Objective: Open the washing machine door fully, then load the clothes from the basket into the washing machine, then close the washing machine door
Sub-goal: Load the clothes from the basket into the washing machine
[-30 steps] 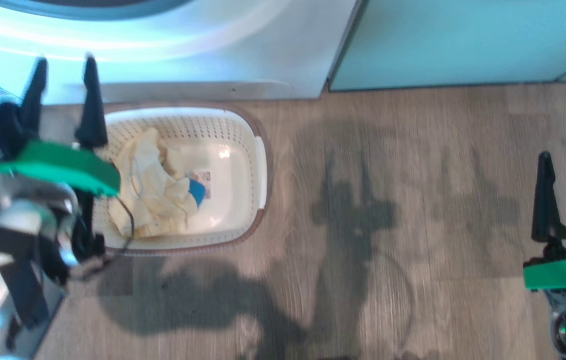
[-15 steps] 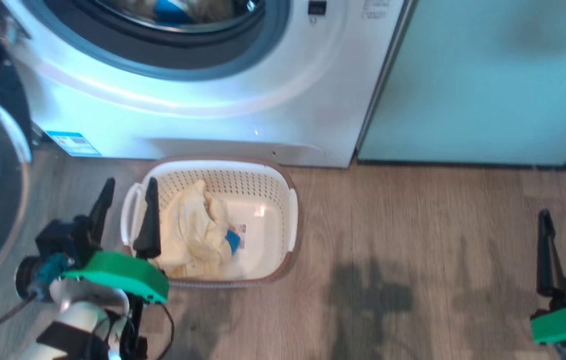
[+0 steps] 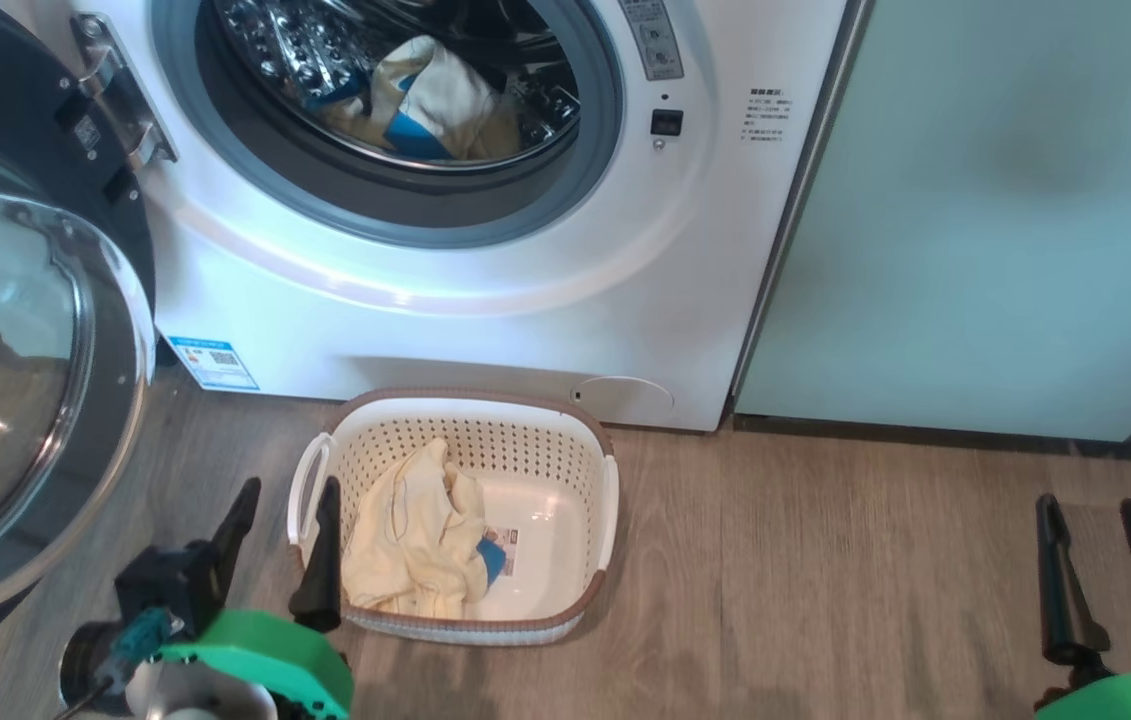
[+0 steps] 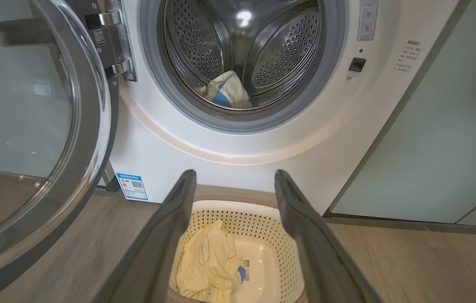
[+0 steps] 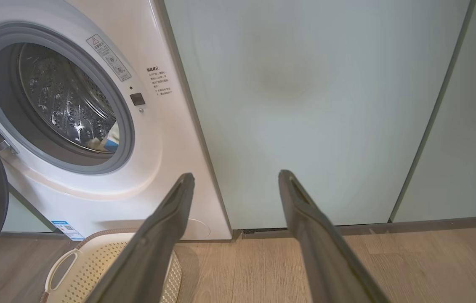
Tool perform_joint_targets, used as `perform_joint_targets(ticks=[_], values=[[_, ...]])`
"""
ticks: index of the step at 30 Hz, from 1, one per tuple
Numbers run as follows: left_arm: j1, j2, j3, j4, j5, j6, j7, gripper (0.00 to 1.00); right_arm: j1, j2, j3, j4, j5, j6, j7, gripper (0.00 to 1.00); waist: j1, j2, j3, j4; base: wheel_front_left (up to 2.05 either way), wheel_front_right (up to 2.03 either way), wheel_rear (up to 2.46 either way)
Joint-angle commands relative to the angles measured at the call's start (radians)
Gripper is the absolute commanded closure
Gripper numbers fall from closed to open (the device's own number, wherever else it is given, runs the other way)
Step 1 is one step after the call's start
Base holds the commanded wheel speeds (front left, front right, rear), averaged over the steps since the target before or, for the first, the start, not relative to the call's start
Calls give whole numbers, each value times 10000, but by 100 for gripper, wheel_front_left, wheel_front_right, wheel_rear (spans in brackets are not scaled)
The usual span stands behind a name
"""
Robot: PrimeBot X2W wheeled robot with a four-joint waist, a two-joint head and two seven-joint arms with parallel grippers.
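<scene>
Head view: one washer (image 3: pixel 485 300) faces the robot, its one door (image 3: pixel 25 400) swung wide on the left hinge, inner side and glass bowl turned this way; one garment (image 3: pixel 425 95), pale with blue, lies in the drum (image 3: pixel 295 50); one basket (image 3: pixel 608 500) sits on the floor (image 3: pixel 825 580) just before the washer, its long axis running along the machine's front, one handle at each short end; the clothes (image 3: pixel 415 540) lie heaped in its left half, how many I cannot tell, with one blue patch beside the label (image 3: pixel 502 537); the left gripper (image 3: pixel 290 485) hangs at the basket's left end, two fingers spread and grasping nothing, pointing toward the washer, its right finger over the rim; the right gripper (image 3: pixel 1088 503) is well apart at the lower right over the floor, likewise spread and empty; one sticker (image 3: pixel 213 362) sits low on the washer's left; a cabinet (image 3: pixel 975 220) adjoins on the right. Left wrist view: two fingers rise apart, aimed at the washer's lower front; the basket lies below and between them, clothes on its left; the one garment rests at the drum's bottom; the door stands at the left. Right wrist view: two fingers apart, empty, pointing at two cabinet fronts; the washer is to the left, one basket corner with one handle at the lower left.
</scene>
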Motion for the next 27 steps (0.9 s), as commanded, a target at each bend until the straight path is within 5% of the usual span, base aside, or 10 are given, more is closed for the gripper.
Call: perform_joint_targets(ticks=[1, 27], values=[[-342, 138, 383, -320, -29, 266, -111, 0, -218, -151, 236, -413, -110, -29, 54, 0, 2, -1, -74, 41, 0, 0, 0], [-488, 119, 295, -294, -1, 409, -50, 0, -155, -74, 304, -654, -159, -29, 238, 0, 2, -1, -34, -67, 0, 0, 0]])
